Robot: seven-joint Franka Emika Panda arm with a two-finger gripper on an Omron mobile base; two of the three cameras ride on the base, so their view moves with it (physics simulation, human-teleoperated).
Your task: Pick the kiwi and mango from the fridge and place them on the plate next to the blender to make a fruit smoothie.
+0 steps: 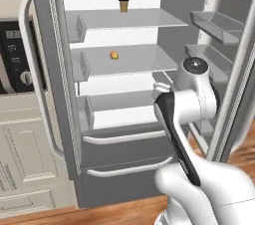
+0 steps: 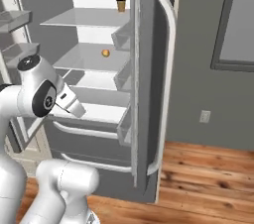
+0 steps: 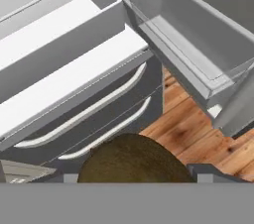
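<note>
My jaws are clenched on the kiwi (image 3: 133, 159), which sits right against my palm camera as a brown dome, lifted out in front of the fridge (image 1: 124, 134) above its lower drawers so it can travel to the plate. Its long axis I cannot tell; too little of it shows. The mango (image 1: 114, 55) lies on the middle glass shelf, alone. A paper cup (image 1: 123, 4) stands upright one shelf higher.

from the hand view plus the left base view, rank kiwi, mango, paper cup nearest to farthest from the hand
1. kiwi, between the fingers of the hand.
2. mango, on the middle shelf of the fridge.
3. paper cup, on the shelf above, highest up.
</note>
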